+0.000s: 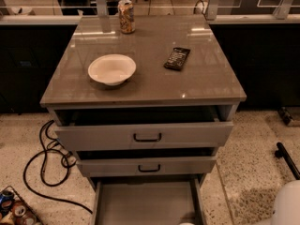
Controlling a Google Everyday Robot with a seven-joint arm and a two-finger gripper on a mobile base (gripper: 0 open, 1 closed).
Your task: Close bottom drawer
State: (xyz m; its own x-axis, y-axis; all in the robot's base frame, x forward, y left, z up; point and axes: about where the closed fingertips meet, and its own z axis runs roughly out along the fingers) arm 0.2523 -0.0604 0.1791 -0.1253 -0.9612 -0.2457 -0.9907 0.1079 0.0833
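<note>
— Where is the gripper?

— It does not show in the view, so I cannot tell whether it is spread or pressed together. Only a white rounded part of the robot (287, 206) sits in the near right corner.

— And the bottom drawer?

— Left of that part, the bottom drawer (145, 201) is pulled far out toward the near edge, grey inside. Its front is cut off by the frame. A small pale bit lies at its near edge; I cannot tell what it is.

— Above it?

— The middle drawer (146, 166) and top drawer (144, 136) both stand partly out. On the cabinet top (154, 86) are a white bowl (112, 69), a dark remote (177, 58) and, far back, a can (126, 16).

— On the floor?

— A black cable (43, 168) loops to the left, and a black bar (287, 159) lies to the right.
</note>
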